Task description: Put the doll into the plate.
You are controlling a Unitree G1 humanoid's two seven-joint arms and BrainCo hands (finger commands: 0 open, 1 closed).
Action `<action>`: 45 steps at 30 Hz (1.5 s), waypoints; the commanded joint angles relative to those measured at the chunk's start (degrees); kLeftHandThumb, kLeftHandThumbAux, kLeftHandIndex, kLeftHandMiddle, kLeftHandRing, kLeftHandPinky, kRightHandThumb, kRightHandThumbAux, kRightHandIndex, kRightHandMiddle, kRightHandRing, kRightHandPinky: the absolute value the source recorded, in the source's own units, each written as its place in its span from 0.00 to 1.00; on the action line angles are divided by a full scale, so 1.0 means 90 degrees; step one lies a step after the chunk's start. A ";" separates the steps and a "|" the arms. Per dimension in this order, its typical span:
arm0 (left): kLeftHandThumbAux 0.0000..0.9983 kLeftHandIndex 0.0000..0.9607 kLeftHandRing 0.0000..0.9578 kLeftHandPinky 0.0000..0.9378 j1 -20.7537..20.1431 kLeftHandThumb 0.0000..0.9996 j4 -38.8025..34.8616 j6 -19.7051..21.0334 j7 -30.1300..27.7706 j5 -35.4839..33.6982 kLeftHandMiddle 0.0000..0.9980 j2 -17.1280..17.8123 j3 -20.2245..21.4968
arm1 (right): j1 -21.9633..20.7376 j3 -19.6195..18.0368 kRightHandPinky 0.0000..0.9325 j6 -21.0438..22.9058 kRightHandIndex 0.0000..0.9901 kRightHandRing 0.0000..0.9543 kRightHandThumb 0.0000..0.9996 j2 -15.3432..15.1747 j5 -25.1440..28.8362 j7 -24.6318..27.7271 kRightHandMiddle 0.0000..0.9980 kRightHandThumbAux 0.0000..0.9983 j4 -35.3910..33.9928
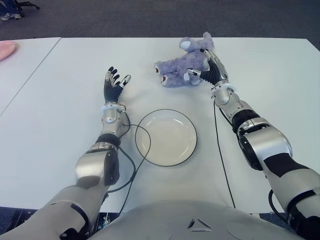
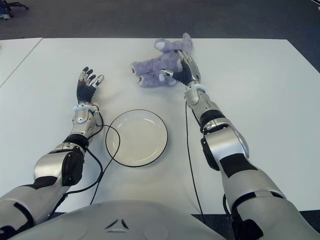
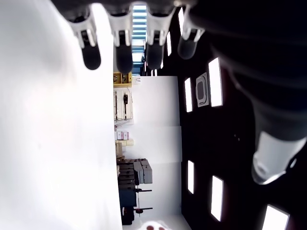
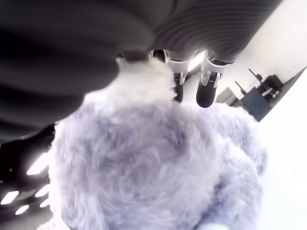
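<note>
Reaching far, your right hand (image 1: pixel 210 70) had its fingers still open at the doll (image 1: pixel 181 65), which lay beyond the empty plate (image 1: pixel 142 145); grasping, lifting and placing remained. Your left hand (image 1: pixel 114 85) showed left of the plate, fingers spread.

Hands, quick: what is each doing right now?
Left hand: open, holding nothing.
Right hand: still open, moving into place at the fluffy purple plush doll on the white table.

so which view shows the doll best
Left eye view: the whole purple doll lies on the table beyond the plate, right robot hand on it. Right eye view shows the same. Right wrist view shows only close fur. Left wrist view shows just a bit of its foot.
</note>
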 commanded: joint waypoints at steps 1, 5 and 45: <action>0.60 0.05 0.12 0.14 0.1235 0.00 0.0846 0.1017 -0.0090 0.0007 0.11 -0.0397 -0.0056 | -0.0077 0.0117 0.00 0.0201 0.00 0.00 0.04 0.0090 -0.0113 0.0227 0.00 0.33 0.0114; 0.60 0.04 0.12 0.13 0.1228 0.00 0.0848 0.1041 -0.0096 0.0010 0.11 -0.0391 -0.0058 | -0.0087 0.0136 0.00 0.0230 0.00 0.00 0.03 0.0108 -0.0122 0.0268 0.00 0.31 0.0113; 0.55 0.01 0.12 0.13 0.1148 0.00 0.0846 0.1066 -0.0087 -0.0087 0.11 -0.0543 0.0033 | 0.0037 0.0169 0.25 0.0647 0.16 0.18 0.35 0.0461 -0.0039 -0.0385 0.10 0.57 0.0286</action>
